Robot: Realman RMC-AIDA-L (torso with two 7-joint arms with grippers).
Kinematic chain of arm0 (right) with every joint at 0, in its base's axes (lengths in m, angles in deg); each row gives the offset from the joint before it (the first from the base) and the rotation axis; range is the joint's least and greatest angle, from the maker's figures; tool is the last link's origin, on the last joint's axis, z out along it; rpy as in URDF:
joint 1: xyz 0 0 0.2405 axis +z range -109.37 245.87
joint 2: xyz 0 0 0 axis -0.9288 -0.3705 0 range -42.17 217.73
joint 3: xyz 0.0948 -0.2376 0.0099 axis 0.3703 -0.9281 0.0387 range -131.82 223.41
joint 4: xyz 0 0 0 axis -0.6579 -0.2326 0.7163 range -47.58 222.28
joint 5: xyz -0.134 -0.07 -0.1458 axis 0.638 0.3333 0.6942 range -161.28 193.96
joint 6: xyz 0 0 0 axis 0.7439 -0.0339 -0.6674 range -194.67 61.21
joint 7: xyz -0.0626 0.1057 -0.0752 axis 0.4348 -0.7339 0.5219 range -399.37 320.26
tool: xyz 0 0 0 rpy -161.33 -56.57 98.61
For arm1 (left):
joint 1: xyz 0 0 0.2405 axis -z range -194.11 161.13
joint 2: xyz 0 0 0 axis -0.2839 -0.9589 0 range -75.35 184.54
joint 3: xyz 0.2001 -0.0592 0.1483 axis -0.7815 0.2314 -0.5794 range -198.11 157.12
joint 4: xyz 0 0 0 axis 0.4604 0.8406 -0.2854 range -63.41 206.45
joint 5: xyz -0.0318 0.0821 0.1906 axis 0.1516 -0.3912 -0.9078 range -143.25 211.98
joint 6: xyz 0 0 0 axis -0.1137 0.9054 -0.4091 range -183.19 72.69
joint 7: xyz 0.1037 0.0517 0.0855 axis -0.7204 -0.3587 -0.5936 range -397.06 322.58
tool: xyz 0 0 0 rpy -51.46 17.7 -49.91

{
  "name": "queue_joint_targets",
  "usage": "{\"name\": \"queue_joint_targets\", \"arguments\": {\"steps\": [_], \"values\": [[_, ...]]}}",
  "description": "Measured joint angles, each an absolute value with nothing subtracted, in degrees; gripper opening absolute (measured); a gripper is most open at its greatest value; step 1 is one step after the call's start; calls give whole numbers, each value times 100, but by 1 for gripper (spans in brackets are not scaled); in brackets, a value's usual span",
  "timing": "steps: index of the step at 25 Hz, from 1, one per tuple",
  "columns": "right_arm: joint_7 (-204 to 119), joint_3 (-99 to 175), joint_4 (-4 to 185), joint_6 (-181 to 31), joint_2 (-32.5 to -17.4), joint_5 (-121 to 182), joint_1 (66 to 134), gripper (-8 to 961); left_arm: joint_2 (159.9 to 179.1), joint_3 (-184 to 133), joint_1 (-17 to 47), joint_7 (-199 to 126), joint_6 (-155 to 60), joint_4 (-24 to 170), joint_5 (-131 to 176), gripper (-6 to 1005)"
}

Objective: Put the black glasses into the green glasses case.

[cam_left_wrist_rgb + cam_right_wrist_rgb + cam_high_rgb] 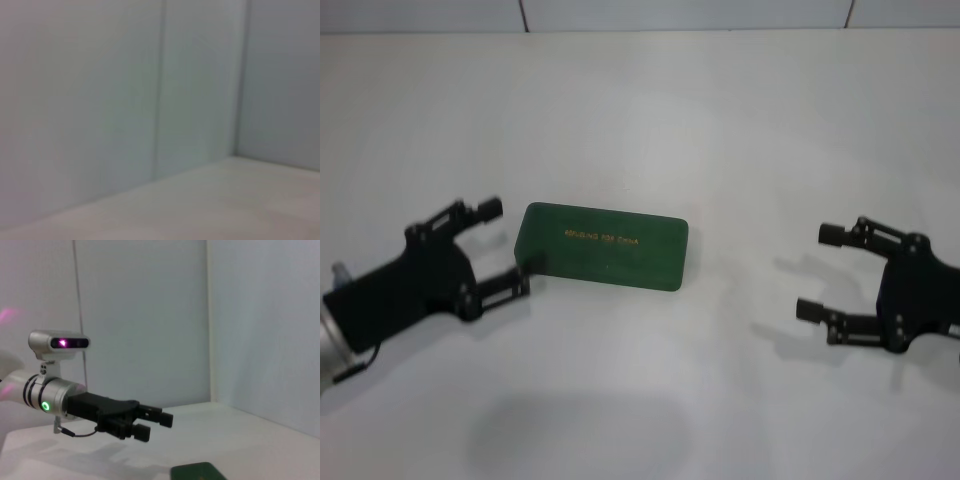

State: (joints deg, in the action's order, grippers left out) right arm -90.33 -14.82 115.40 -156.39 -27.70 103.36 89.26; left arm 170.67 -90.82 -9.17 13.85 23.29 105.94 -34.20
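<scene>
Head view: the green glasses case (604, 246) lies shut on the white bench (640, 110), approx. in the middle, lid with gold lettering up. The black glasses are not visible anywhere; maybe already inside, so the task looks finished, but I cannot confirm. Left gripper (503, 245) has fingers open, one tip just beside the case's end. Right gripper (818, 272), well apart, fingers open too. Case is rigid, matte, w/ rounded corners.

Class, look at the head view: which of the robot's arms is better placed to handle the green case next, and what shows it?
Probably the left. The left gripper is open right at the end of the closed green glasses case, while the open right gripper sits well away from it.
</scene>
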Motion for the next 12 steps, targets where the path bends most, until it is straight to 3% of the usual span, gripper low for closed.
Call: {"name": "queue_joint_targets", "arguments": {"steps": [2, 7, 12], "values": [[-8826, -1486, 11365, -15745, -2773, 10336, 8911, 886, 17069, -9080, -1072, 1378, 2449, 10597, -3632, 754], [-8289, -1502, 10855, -16002, -2793, 10345, 8905, 886, 17094, -9080, -1303, 1339, 2619, 10598, -3770, 876], [-7885, -1528, 10426, -15834, -2802, 10361, 8904, 886, 17076, -8828, -1423, 1355, 2642, 10550, -4080, 874]]}}
